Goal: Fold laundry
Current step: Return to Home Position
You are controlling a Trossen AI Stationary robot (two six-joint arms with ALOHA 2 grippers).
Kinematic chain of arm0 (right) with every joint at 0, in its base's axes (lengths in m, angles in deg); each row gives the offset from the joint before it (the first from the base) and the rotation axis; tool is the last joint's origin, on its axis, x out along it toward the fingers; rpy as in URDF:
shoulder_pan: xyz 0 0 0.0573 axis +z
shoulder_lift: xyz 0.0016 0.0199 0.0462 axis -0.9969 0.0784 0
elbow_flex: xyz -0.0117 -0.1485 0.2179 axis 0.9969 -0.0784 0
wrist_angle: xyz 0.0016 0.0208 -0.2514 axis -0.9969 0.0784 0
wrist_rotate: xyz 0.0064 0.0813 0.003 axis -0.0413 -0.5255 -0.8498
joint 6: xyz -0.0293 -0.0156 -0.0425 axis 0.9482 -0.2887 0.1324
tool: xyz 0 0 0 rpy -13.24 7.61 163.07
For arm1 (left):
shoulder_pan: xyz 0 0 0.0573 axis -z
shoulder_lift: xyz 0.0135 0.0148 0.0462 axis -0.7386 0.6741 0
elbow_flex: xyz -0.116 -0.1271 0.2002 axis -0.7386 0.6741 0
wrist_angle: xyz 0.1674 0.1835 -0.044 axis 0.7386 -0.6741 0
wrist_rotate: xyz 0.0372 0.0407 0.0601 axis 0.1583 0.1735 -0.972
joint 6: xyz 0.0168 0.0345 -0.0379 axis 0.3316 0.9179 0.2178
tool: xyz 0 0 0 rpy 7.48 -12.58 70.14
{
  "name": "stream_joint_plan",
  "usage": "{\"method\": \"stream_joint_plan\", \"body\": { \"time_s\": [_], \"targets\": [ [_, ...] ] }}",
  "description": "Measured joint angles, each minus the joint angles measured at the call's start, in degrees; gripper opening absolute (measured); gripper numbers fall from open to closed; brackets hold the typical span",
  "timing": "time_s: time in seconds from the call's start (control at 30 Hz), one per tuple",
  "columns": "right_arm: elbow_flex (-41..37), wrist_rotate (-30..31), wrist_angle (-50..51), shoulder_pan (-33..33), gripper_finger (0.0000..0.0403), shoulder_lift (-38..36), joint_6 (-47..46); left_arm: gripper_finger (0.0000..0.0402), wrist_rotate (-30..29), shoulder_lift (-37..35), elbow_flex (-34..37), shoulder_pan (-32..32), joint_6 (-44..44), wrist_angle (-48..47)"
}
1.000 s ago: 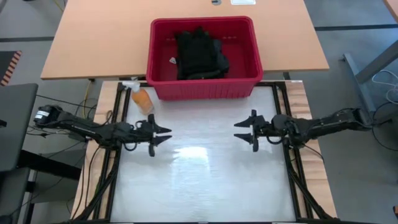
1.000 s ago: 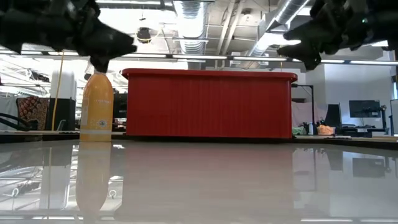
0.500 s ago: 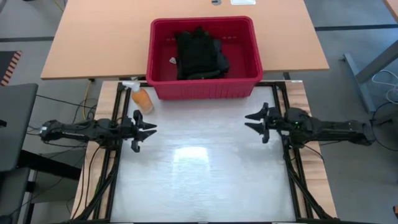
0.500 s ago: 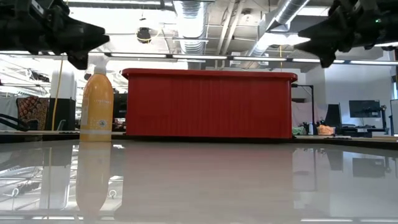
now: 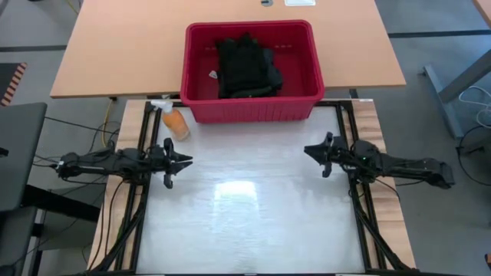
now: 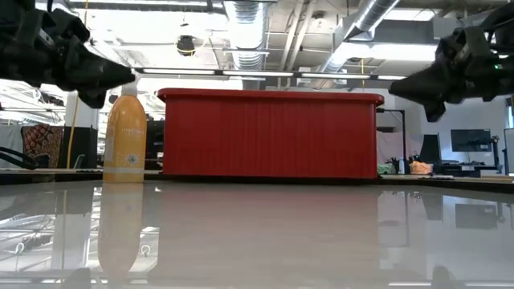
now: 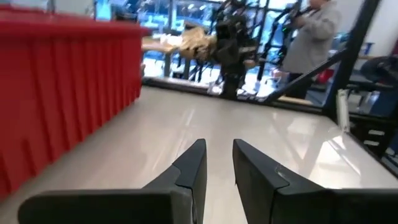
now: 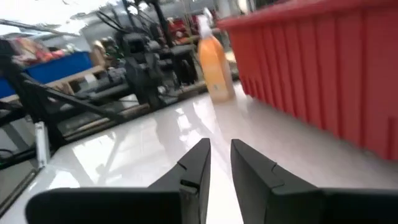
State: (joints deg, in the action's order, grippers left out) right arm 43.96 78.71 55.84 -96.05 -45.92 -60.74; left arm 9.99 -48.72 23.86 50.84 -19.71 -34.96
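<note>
The laundry [image 5: 247,67], a heap of dark cloth, lies inside the red basket [image 5: 253,107] on the wooden table beyond the white work surface; the low view shows only the basket's wall [image 6: 269,132]. My left gripper [image 5: 182,161] hovers over the work surface near its left edge, pointing right. Its fingers [image 7: 219,144] stand a narrow gap apart with nothing between them. My right gripper [image 5: 311,151] hovers near the right edge, pointing left. It is also narrowly open [image 8: 219,144] and holds nothing.
An orange spray bottle [image 5: 175,121] stands at the work surface's far left corner, just left of the basket [image 6: 125,136]. The glossy white surface [image 5: 245,199] lies between the two grippers. A person stands in the room beyond the table [image 7: 311,31].
Both arms have drawn back from the middle, my left gripper toward the table's left edge and my right gripper toward the right edge and somewhat lower. Both grippers' fingers have come closer together, the right one's by much more.
</note>
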Motion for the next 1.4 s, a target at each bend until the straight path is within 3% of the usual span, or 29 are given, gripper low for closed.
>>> {"method": "stream_joint_plan", "body": {
  "time_s": [0.47, 1.4],
  "targets": [
    [0.0, 1.8, 6.8, -0.2, 0.0087, 0.0, -1.5, 0.0067, -1.3, 0.9, 0.9, 0.0, -0.6, 0.6],
    [0.0, 1.4, 6.7, -0.2, 0.0087, 0.0, -1.5, 0.0067, -1.3, 0.9, 0.9, 0.0, -0.7, 0.6]
  ]
}}
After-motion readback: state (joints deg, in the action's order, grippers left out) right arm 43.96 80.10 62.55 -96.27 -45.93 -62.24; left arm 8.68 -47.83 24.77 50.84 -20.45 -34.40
